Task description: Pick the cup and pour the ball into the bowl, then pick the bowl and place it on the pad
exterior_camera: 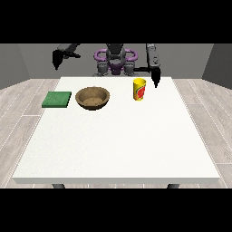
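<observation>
A yellow cup [139, 89] with a red mark stands upright on the white table [118, 136], right of centre at the back. No ball shows from here. A brown bowl [92, 97] sits left of the cup, and a flat green pad [57, 99] lies further left. The hand at the view's right [156, 79] hangs just right of the cup, above the table's back edge, apart from the cup. The hand at the view's left [56, 59] is raised off the table's back left corner, holding nothing.
The robot's torso [115, 61] stands behind the table's back edge. Wooden floor surrounds the table, and the table's whole near half is plain white surface.
</observation>
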Tool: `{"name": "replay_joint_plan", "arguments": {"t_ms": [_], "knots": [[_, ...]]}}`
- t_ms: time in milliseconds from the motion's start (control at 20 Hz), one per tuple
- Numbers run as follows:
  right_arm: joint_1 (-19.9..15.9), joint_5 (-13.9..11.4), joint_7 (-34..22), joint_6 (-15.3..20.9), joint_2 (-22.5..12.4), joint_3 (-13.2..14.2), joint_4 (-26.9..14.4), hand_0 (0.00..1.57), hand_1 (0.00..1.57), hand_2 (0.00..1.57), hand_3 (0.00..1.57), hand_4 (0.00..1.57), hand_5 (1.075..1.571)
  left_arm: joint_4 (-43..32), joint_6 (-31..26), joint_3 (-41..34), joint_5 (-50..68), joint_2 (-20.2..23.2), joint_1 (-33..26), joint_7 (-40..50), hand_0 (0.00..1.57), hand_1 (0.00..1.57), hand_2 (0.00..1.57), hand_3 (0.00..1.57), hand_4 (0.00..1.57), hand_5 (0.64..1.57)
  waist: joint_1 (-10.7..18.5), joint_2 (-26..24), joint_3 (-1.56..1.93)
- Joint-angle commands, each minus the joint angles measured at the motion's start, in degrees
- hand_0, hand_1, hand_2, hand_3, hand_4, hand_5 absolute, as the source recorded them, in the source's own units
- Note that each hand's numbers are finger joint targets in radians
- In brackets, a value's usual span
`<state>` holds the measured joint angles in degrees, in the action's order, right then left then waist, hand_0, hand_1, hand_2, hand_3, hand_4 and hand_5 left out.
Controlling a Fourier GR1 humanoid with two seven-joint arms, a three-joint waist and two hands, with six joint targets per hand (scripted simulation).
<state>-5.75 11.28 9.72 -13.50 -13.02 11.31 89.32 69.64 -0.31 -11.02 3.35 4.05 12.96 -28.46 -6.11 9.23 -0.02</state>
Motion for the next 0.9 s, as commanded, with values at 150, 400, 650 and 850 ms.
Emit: {"name": "replay_joint_plan", "arguments": {"t_ms": [150, 400, 650, 850], "knots": [[-1.2, -0.1, 3.9, -1.4, 1.0, 0.3, -4.8, 0.0, 0.0, 0.0, 0.0, 0.0, 1.57, -14.0, 4.1, -0.1, -2.6, -1.7, 6.7, -8.7, 0.0, 0.0, 0.0, 0.0, 0.0, 1.517, -0.7, 2.5, 0.01], [-0.6, 0.1, 4.8, -3.5, -1.0, 2.4, -9.0, 0.0, 0.0, 0.0, 0.0, 0.0, 1.571, -20.5, 5.7, 0.9, -3.5, -3.3, 6.8, -11.5, 0.0, 0.0, 0.0, 0.0, 0.0, 1.517, 0.3, -0.6, 0.02], [-1.6, -2.8, 9.0, -2.6, 1.0, 0.1, -9.5, 0.0, 0.0, 0.0, 0.0, 0.0, 1.571, -29.7, 4.4, -3.2, -1.6, 0.7, 13.1, -18.3, 0.0, 0.0, 0.0, 0.0, 0.0, 1.521, -0.9, 3.9, 0.0], [-4.1, -0.9, 9.3, -4.1, -1.3, 2.6, -9.9, 0.0, 0.0, 0.0, 0.0, 0.0, 1.571, -34.9, 2.0, -4.3, -1.2, 3.1, 15.6, -24.2, 0.0, 0.0, 0.0, 0.0, 0.0, 1.526, -1.3, 6.8, 0.0]]}}
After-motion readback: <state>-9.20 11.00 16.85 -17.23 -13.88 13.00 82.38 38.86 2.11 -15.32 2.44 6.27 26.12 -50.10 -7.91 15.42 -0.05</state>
